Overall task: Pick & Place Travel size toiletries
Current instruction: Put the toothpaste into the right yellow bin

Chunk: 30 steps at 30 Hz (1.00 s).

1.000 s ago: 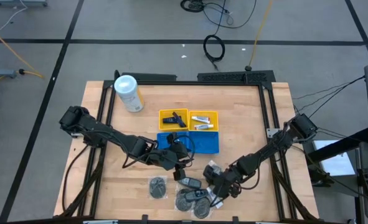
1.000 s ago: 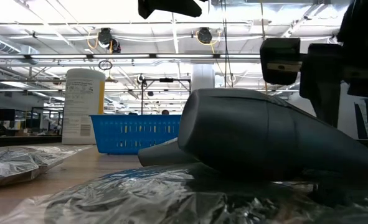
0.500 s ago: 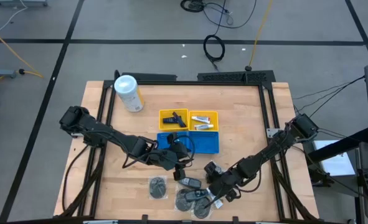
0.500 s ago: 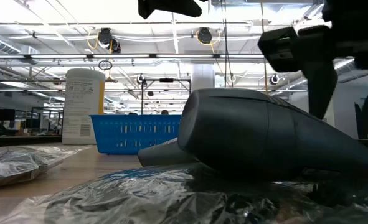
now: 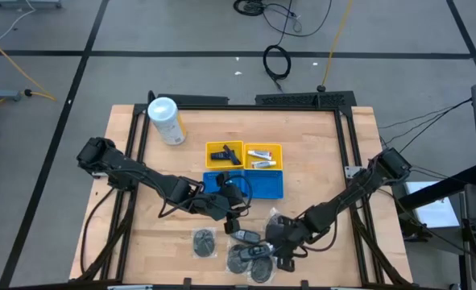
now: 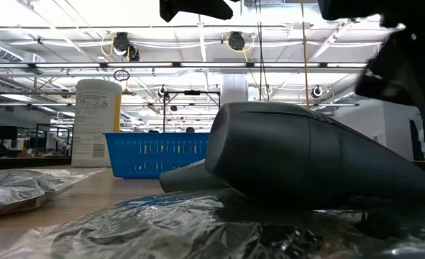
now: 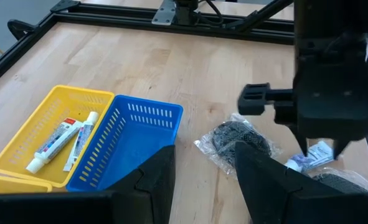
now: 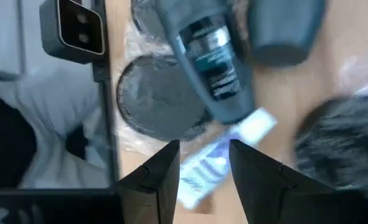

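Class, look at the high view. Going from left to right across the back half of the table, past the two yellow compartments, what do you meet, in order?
White canister → yellow compartment holding two black pieces → yellow compartment holding two white tubes.

We can read no text: print on the white canister's (image 6: 97, 119) label, the dark tube (image 8: 212, 59) and the white tubes (image 7: 62, 140) is too small or blurred.
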Each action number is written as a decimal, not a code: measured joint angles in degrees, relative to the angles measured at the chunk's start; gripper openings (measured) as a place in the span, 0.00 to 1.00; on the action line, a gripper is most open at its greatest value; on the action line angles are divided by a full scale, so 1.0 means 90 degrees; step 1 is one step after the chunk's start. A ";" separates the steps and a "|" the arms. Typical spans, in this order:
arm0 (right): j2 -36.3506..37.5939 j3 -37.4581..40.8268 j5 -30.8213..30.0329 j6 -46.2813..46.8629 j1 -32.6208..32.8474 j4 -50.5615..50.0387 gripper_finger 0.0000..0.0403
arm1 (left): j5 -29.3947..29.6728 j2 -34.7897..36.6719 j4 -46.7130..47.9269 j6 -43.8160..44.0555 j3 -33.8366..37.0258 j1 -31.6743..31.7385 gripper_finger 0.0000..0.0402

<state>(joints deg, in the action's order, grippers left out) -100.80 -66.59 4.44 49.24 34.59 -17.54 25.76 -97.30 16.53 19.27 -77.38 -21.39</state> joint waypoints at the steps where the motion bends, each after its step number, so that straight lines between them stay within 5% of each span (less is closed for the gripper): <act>1: -0.0036 0.0000 0.0007 0.0224 0.0005 -0.0005 0.33 | 0.0000 0.0000 0.0000 0.0000 0.0000 -0.0002 0.40; 7: -0.0468 0.0010 0.0023 0.1101 -0.0097 0.0003 0.33 | -0.0071 0.0000 0.0055 0.0003 0.0001 -0.0004 0.40; 30: -0.1005 -0.0022 0.0212 0.1950 -0.0237 0.0757 0.33 | -0.0372 0.0000 0.0415 -0.0187 0.0002 0.0005 0.40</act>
<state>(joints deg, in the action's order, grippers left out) -109.85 -66.78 6.35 66.79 32.46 -10.73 22.41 -97.30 20.27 17.58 -77.36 -21.34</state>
